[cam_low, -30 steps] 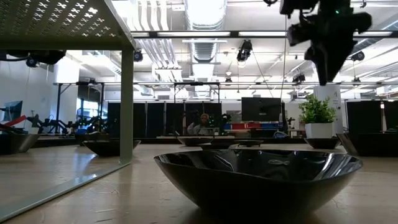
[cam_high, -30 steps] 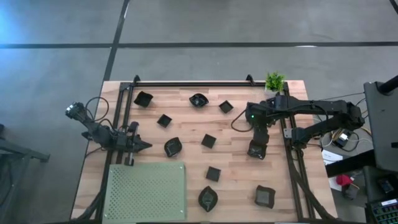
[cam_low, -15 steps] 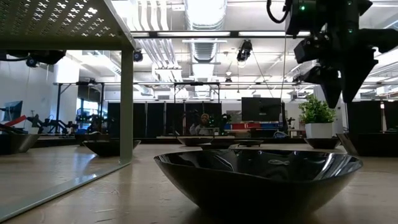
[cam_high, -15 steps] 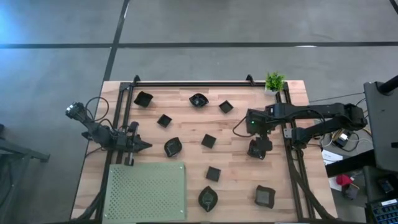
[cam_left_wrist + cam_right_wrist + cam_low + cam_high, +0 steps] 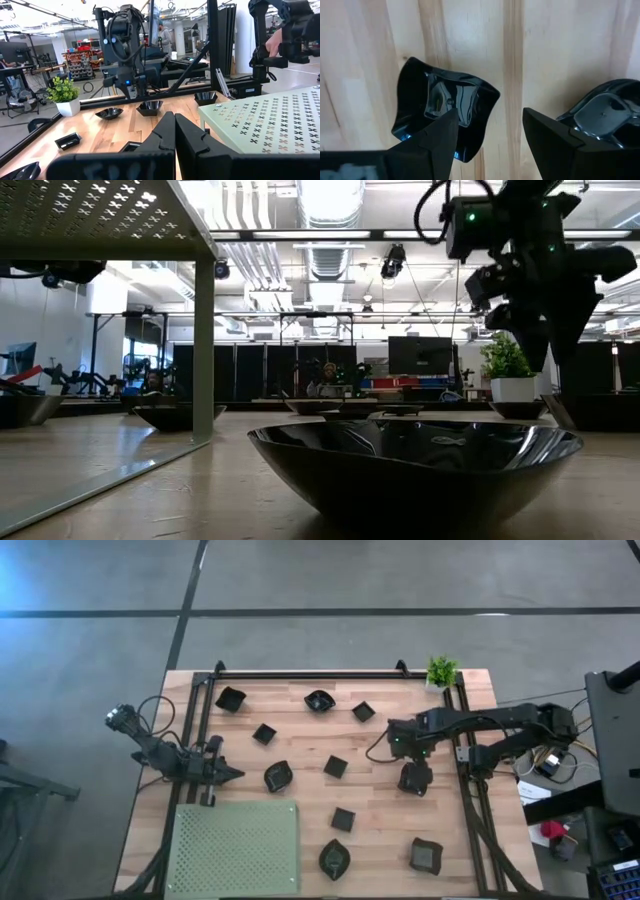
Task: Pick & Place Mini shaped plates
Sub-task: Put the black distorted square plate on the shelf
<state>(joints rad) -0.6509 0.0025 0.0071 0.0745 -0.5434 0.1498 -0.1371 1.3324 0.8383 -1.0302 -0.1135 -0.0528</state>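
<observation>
Several mini shaped plates, small black dishes, lie scattered on the wooden table (image 5: pixel 300 790), among them one at the far left (image 5: pixel 230 698), a round one (image 5: pixel 319 700) and a leaf-like one (image 5: pixel 334 858). My right gripper (image 5: pixel 415 778) points down, open, above the table's right part (image 5: pixel 550 360). Below it lies a square dish with curled corners (image 5: pixel 445 112), partly behind one finger, and another dish (image 5: pixel 605 112) lies behind the other finger. My left gripper (image 5: pixel 228 774) waits shut and level at the table's left (image 5: pixel 175 130).
A light green perforated stand (image 5: pixel 237 848) fills the near left corner. A small potted plant (image 5: pixel 441 671) stands at the far right corner. A black frame rail (image 5: pixel 310 675) runs along the far edge. A large black bowl (image 5: pixel 415 460) sits close to the low camera.
My right gripper has come down toward the table over the same spot, rolling a little about its own axis. Its fingers have stayed open. No plate has moved.
</observation>
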